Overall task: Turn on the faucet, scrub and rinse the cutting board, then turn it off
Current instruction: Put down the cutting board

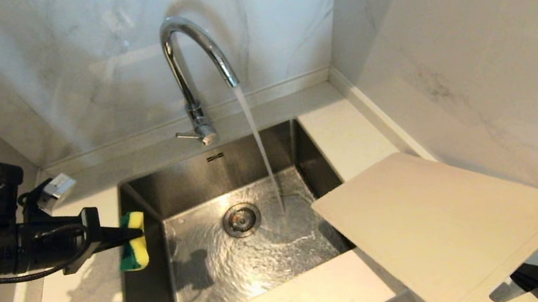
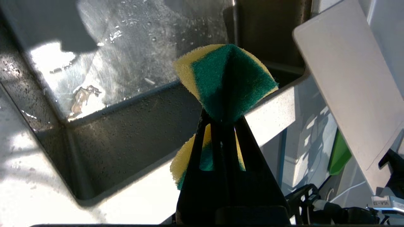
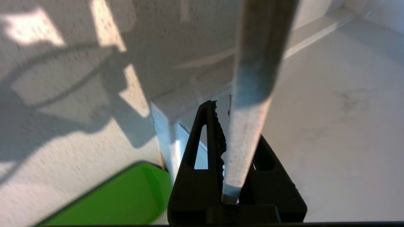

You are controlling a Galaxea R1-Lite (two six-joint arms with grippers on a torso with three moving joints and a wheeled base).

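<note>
In the head view the faucet (image 1: 194, 70) runs into the sink (image 1: 144, 195), so scrubbing is the step in hand; the cutting board (image 1: 442, 220) hangs tilted over the sink's right rim. The left wrist view shows the left claw (image 2: 225, 118) clamped on a sponge (image 2: 225, 78) above the surface's left sink edge. In the right wrist view the right claw (image 3: 230, 176) pinches the board's edge, and next sponge and board must meet under the stream

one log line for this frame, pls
faucet: running | left gripper: shut on sponge | right gripper: shut on cutting board
</note>
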